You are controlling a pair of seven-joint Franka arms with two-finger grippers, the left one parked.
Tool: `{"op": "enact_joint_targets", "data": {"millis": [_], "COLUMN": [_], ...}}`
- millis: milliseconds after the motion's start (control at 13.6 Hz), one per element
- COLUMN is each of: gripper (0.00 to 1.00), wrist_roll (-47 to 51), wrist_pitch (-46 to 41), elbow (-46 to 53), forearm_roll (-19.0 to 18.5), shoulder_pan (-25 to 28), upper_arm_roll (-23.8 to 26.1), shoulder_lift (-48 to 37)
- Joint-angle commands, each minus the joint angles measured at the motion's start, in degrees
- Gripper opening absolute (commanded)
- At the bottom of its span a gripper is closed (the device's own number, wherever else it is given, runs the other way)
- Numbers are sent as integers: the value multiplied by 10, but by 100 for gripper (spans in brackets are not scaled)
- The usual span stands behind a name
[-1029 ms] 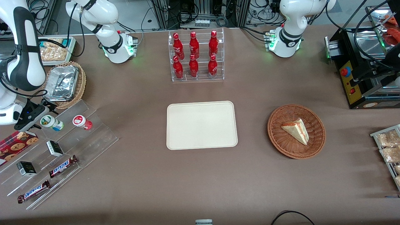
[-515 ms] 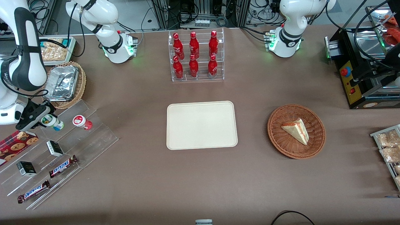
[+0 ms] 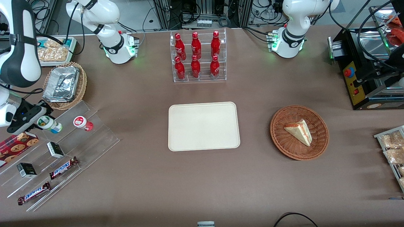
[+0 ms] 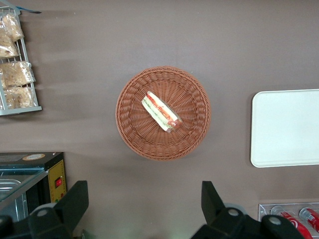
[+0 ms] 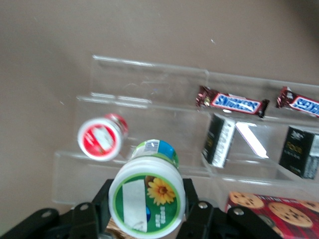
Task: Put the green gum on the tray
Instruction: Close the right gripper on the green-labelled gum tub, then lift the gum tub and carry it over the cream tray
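My right gripper (image 3: 41, 121) is shut on the green gum (image 3: 49, 124), a small white bottle with a green-rimmed lid, and holds it lifted a little above the clear acrylic rack (image 3: 63, 148) at the working arm's end of the table. In the right wrist view the green gum (image 5: 147, 199) sits between the two black fingers (image 5: 192, 199), lid toward the camera. The cream tray (image 3: 203, 126) lies flat at the table's middle, well away from the gripper. It also shows in the left wrist view (image 4: 286, 127).
A red-lidded bottle (image 3: 82, 123) lies on the rack beside the gum, also seen in the right wrist view (image 5: 101, 138). Snickers bars (image 3: 63, 167), dark boxes (image 3: 55, 149) and a cookie pack (image 3: 15, 145) are nearby. A foil-filled basket (image 3: 64, 85), cola rack (image 3: 197, 56) and sandwich basket (image 3: 299, 132) stand around.
The gripper with the green gum has moved a little toward the working arm's end of the table and up, away from the red-lidded bottle.
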Motion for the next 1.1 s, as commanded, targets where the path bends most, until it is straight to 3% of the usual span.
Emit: {"op": "enact_joint_targets", "data": {"millis": [0,662,1029], "gripper": [0,0,0], "wrist_roll": [102,517,733], "wrist_pitch": [-33,-41,-40], "elbow": [15,42,142], "forearm_roll": [-3,3,43], "shoulder_pan": [62,295,407], "upper_arm_roll": [-1,0,-1], "shoulder_lift": [5,65,171]}}
